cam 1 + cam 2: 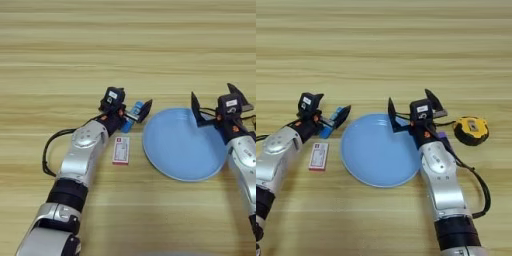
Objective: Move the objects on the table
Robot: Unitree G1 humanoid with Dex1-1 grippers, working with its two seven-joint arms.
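My left gripper [131, 106] is open just left of the plate, and the blue tube with white label [131, 116] lies slanted between its fingers on the table [125, 45]. The flat red-and-white box [121, 150] rests close beside my left forearm, nearer to me than the tube. Over the plate's far right rim my right gripper [410, 102] stands open and holds nothing. The yellow-and-black tape measure [471, 130] sits on the wood right of that gripper, apart from it.
A large round blue plate [376, 160] lies between the two arms with nothing on it. A black cable loops beside each forearm. Bare wood stretches across the far half of the table.
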